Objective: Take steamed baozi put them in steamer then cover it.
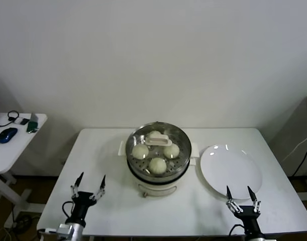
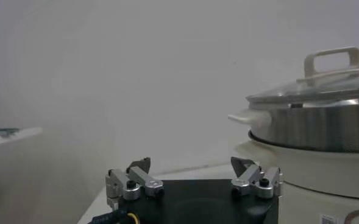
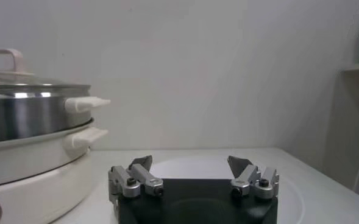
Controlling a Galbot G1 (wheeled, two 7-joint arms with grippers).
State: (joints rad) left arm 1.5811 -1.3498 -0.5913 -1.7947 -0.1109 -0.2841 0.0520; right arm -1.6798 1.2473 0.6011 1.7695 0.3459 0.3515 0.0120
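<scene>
All four cream-white round baozi [image 1: 158,164] sit inside the shiny steel steamer [image 1: 181,150], under the clear glass cover [image 1: 158,139]. It stands between and beyond the left pincer [image 1: 90,184] and right pincer [image 1: 241,195], both spread and empty. Nothing seems left to do.

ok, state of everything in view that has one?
Cover: on the steamer, closed.
Steamer: covered, holding the baozi.
Baozi: four, inside the steamer under the cover.
Plate: empty, right of the steamer.
Left gripper: open, empty, near the table's front edge.
Right gripper: open, empty, over the plate's near rim.
</scene>
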